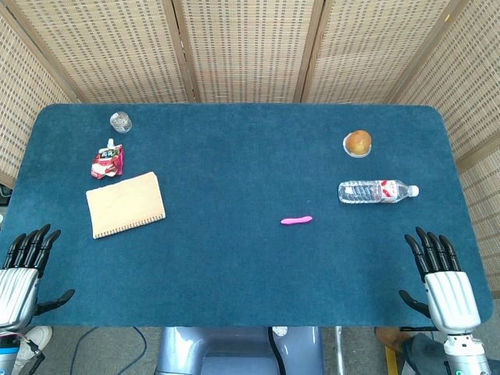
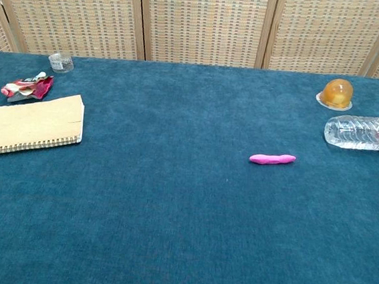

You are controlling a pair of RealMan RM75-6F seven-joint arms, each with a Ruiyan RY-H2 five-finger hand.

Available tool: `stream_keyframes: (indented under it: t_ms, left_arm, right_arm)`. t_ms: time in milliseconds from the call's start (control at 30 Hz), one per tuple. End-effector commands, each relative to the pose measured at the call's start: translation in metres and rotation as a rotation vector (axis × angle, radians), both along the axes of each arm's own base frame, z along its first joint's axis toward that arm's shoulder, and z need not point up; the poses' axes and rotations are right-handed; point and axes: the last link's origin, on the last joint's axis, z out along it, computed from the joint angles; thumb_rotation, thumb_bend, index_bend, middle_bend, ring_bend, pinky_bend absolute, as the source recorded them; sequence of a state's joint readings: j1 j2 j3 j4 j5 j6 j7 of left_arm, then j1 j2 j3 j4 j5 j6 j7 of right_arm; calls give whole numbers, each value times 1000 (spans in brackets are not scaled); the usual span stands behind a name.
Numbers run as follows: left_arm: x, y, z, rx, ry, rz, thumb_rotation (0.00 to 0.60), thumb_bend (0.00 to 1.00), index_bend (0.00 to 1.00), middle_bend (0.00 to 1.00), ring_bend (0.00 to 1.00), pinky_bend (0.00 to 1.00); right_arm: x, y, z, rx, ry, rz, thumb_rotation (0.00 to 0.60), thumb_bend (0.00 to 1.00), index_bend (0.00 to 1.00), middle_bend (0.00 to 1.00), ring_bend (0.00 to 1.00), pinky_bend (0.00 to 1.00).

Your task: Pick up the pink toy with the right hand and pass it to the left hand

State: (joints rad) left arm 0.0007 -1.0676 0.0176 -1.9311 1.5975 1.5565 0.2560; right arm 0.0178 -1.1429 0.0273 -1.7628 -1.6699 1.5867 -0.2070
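Resting open, empty: right hand (image 1: pixel 445 277), left hand (image 1: pixel 22 273)

Toy (image 1: pixel 296 220) lies right of centre; bottle (image 1: pixel 377 191) behind it (further right); notebook (image 1: pixel 125 205) far left.

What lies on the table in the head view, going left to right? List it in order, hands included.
left hand → red pouch → small glass → notebook → pink toy → bun → water bottle → right hand
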Motion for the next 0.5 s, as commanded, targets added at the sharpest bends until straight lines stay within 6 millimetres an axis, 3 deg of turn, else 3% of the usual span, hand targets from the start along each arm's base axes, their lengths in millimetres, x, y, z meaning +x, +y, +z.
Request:
stream_keyframes:
  t_ms: [33, 300, 500]
  left_arm:
    - [0, 0, 0, 0, 0, 0, 600, 0, 0, 0, 0, 0]
    - [0, 0, -1, 0, 0, 0, 600, 0, 0, 0, 0, 0]
    - [0, 4, -2, 9, 5, -1, 600, 0, 0, 0, 0, 0]
  right_arm:
    - [0, 0, 0, 1, 1, 0, 600, 0, 0, 0, 0, 0]
    - [1, -2, -5, 29, -4, -2, 600, 0, 0, 0, 0, 0]
    - [8, -30, -15, 95, 27, 35, 600, 0, 26, 0, 0, 0]
